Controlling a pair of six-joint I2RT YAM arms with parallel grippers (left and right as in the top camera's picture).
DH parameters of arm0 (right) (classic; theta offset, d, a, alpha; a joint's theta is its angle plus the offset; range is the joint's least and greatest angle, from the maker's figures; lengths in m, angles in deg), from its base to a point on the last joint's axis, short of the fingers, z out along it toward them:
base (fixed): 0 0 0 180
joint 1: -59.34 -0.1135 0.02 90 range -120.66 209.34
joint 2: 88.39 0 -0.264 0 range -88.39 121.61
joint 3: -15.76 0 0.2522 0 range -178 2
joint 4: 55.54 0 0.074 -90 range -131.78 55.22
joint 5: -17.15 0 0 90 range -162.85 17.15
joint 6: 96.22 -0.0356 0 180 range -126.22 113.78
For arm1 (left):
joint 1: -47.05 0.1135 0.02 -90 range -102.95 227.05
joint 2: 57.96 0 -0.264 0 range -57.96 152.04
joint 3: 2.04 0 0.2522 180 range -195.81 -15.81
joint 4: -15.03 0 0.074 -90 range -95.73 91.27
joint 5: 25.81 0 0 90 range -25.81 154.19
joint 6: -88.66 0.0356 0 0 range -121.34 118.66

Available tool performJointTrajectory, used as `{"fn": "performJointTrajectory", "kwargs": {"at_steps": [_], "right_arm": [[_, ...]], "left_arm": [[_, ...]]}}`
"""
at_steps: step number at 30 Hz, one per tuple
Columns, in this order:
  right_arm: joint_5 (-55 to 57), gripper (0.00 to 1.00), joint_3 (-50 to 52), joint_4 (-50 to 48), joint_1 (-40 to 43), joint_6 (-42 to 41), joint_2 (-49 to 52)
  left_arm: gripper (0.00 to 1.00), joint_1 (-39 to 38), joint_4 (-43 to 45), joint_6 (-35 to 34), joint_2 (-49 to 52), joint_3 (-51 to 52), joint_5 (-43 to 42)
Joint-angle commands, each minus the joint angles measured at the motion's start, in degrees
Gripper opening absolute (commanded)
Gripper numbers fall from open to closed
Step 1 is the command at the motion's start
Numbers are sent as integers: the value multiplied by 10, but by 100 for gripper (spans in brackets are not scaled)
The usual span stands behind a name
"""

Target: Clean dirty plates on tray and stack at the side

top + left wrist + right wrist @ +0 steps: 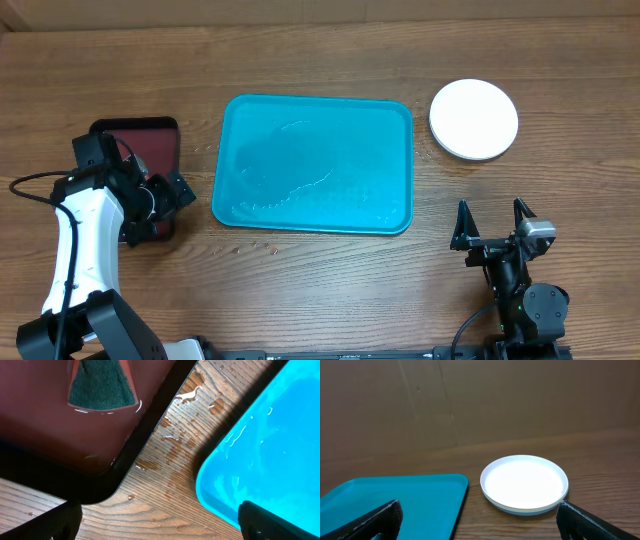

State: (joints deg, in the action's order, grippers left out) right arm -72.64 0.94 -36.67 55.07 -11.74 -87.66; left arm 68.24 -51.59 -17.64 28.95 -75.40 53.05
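The turquoise tray (313, 165) lies mid-table, wet, with no plates on it; its corner shows in the left wrist view (260, 455) and in the right wrist view (395, 500). A stack of plates (474, 119), white on top, sits on the wood at the back right; thin edges of other plates show beneath it in the right wrist view (524, 483). My left gripper (165, 195) is open and empty between the dark red tray and the turquoise tray; the left wrist view (160, 522) shows bare wet wood between its fingers. My right gripper (492, 222) is open and empty, in front of the stack.
A dark red, black-rimmed tray (150, 140) at the left holds water and a dark green sponge (101, 387). Water drops lie on the wood (175, 445) between the two trays.
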Motion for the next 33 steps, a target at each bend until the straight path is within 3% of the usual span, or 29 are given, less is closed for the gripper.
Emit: {"fn": "performJointTrajectory", "kwargs": {"at_steps": [1, 33], "right_arm": [[-3, 100, 6, -3, -5, 7, -6], [-3, 100, 6, -3, -5, 7, -6]], "left_arm": [[100, 0, 0, 5, 3, 1, 2], [100, 0, -13, 5, 3, 0, 2]]}}
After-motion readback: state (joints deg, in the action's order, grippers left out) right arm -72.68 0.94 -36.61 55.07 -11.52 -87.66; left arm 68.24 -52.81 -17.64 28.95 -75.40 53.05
